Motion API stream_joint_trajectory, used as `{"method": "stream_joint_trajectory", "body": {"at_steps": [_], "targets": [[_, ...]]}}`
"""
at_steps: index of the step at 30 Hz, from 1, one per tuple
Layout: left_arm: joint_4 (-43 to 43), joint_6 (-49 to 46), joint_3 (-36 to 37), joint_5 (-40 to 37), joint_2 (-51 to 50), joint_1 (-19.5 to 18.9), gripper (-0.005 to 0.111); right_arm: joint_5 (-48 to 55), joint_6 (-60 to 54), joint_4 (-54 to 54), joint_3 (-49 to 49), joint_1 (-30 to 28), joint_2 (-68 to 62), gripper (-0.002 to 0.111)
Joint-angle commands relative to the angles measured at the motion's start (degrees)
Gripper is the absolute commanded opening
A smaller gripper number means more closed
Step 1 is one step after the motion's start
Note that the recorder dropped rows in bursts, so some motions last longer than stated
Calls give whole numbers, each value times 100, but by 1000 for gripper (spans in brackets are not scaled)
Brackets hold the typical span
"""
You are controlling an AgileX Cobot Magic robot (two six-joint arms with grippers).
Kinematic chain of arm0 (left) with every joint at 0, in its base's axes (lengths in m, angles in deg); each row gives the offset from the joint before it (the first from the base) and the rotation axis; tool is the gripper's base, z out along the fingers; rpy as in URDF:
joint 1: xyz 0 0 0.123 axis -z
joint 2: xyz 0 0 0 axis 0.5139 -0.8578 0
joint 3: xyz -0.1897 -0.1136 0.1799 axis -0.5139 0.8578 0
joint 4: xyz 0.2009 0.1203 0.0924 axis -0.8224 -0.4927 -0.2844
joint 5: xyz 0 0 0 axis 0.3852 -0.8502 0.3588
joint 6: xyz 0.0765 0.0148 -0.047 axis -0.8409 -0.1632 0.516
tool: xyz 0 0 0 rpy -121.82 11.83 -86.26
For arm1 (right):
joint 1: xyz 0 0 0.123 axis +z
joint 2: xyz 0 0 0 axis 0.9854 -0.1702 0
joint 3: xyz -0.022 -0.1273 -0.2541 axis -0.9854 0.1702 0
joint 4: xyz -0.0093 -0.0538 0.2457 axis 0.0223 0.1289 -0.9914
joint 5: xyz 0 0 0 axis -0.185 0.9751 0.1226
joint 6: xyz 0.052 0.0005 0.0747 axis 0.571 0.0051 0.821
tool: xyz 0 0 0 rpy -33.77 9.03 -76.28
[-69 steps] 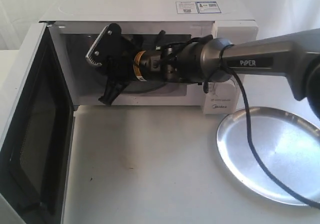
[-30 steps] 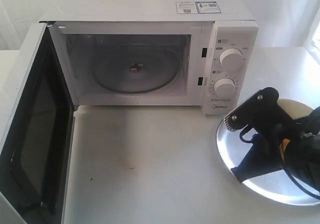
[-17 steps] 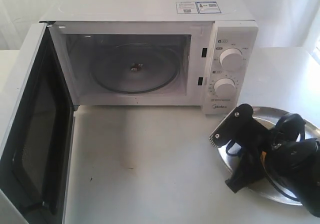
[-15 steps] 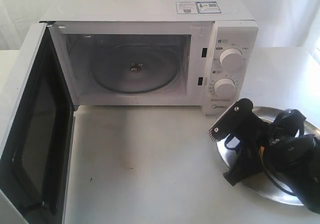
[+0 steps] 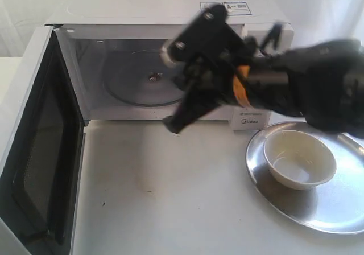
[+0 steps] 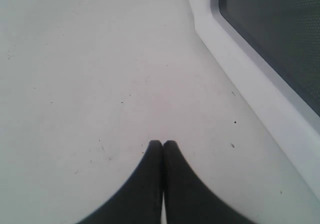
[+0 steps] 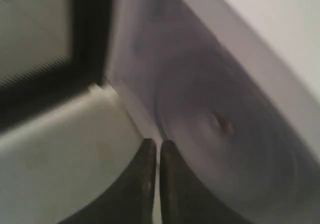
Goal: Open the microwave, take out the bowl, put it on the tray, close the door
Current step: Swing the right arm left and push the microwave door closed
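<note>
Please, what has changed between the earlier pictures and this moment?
The right claw let go of the bowl, left it on the tray, and swung back up in front of the microwave. The door stayed open and the tray did not move.

Blurred black casing on the right arm (image 5: 318, 78), with an orange band (image 5: 243, 89) at the wrist. Plain black tapered fingers on the left gripper (image 6: 162, 145) and the right gripper (image 7: 154, 146).
</note>
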Motion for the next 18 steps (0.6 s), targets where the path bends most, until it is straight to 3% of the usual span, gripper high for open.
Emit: {"method": "stream_joint_trajectory", "body": {"at_steps": [1,8,13,18], "targets": [[56,9,-14,-34,12,7,0,-1031,-1109,98,-1360,528,-516,0],[56,9,-14,-34,12,7,0,-530,-2316,98,-2741,1519,-1648,0],[56,9,-14,-34,12,7,0,405,-3475,98,-3280,2158,-2294,0],[56,9,-14,-34,12,7,0,1191,-3637,98,-3863,2610,-2622,0]]}}
